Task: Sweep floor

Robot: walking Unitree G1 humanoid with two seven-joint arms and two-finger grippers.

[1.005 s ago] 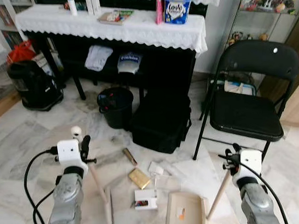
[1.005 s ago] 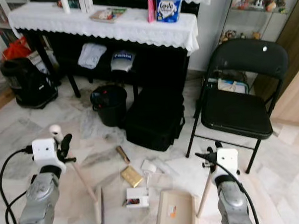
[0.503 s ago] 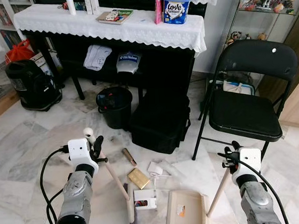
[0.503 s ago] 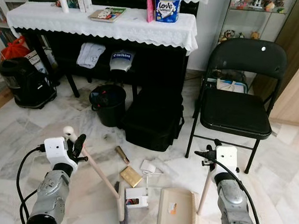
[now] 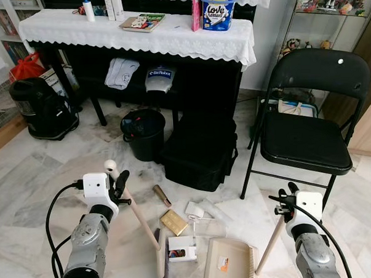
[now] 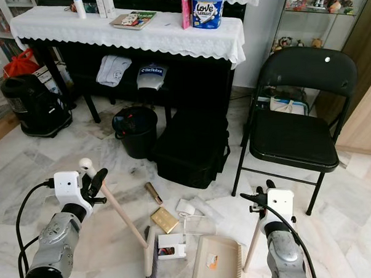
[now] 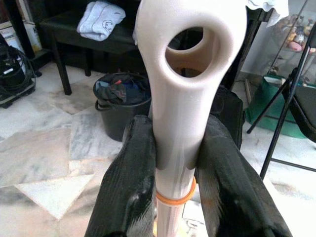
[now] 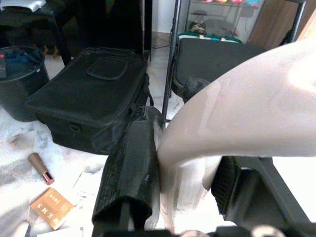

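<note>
My left end effector (image 5: 118, 182) grips the broom (image 5: 143, 224), right end effector (image 5: 285, 202) the dustpan (image 5: 228, 263); I'd sweep the litter (image 5: 174, 221) low, toward it.

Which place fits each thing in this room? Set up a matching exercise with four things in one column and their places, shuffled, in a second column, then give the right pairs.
Things:
1. broom
2. dustpan
3. black bin
4. black case

Places:
A. on the floor left of the folding chair
B. handle held in the left tool
C. in front of the cloth-covered table, beside the case
D. handle held in the right tool

Pairs: 1-B, 2-D, 3-C, 4-A
</note>
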